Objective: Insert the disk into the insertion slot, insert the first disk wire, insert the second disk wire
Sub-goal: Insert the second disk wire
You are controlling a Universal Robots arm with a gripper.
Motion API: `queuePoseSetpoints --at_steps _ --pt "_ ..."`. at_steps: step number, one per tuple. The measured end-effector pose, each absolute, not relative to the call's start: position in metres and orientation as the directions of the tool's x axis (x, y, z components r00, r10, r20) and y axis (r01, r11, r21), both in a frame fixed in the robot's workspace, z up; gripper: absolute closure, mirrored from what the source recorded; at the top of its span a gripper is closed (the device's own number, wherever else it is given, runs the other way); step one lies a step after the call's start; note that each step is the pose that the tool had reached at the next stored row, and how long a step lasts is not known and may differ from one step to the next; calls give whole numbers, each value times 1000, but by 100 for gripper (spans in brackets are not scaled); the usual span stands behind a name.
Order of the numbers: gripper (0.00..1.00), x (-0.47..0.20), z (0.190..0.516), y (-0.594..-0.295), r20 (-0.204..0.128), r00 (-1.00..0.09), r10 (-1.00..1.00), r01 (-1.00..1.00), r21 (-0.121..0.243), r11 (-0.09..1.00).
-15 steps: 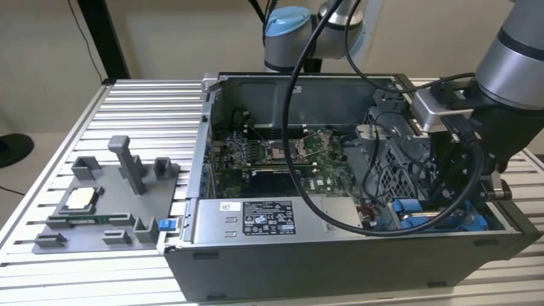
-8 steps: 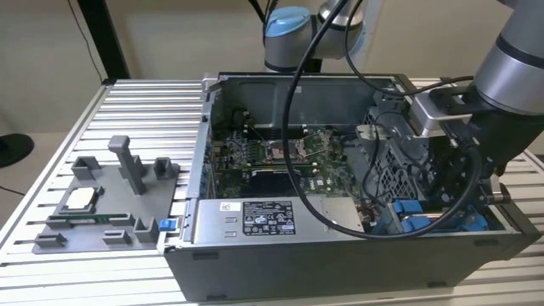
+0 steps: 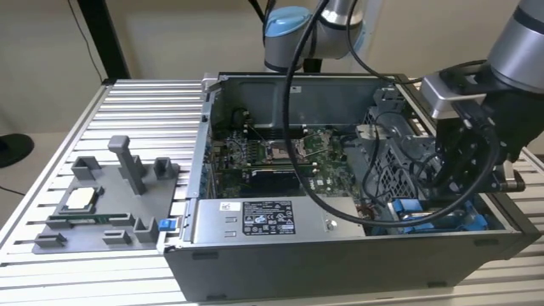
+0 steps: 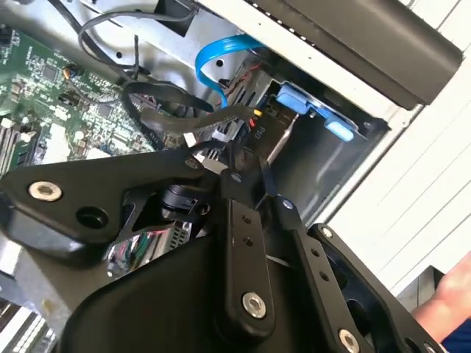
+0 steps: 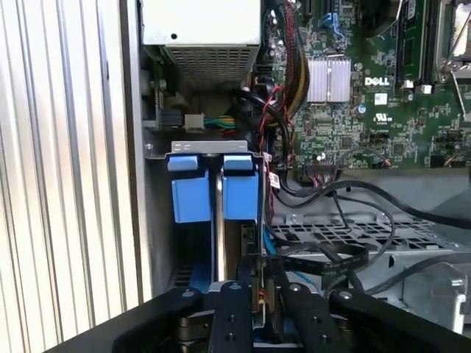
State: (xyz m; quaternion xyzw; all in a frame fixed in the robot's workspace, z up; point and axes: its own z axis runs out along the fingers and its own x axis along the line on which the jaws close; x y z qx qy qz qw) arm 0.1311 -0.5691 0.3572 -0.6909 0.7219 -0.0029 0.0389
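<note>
Disk [image 5: 218, 184] stands on edge in slot [image 5: 158, 220]; claw [image 5: 259, 294] open above it.

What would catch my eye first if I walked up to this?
An open computer case lies on a ribbed metal table, its green motherboard bare in the middle. The black gripper reaches down into the case's corner at the exterior view's right, above bright blue plastic tabs and a tangle of wires.
</note>
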Motion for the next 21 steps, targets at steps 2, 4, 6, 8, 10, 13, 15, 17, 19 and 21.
queuePoseSetpoints --at_steps 2,4,6,8,10,13,15,17,19,21 --pt "0 131 366 -569 -52 -42 -998 -997 -58 45" --pt "0 131 375 -569 -52 -42 -998 -997 -58 45" --pt "0 131 384 -569 -52 -42 -998 -997 -58 45" --pt "0 131 393 -569 -52 -42 -998 -997 -58 45" --pt "0 131 403 -569 -52 -42 -998 -997 -58 45" --pt "0 132 413 -569 -52 -42 -998 -997 -55 45" --pt "0 132 413 -569 -52 -42 -998 -997 -55 45" --pt "0 132 413 -569 -52 -42 -998 -997 -55 45" --pt "0 132 413 -569 -52 -42 -998 -998 -54 45" --pt "0 132 413 -569 -52 -42 -998 -998 -54 45"
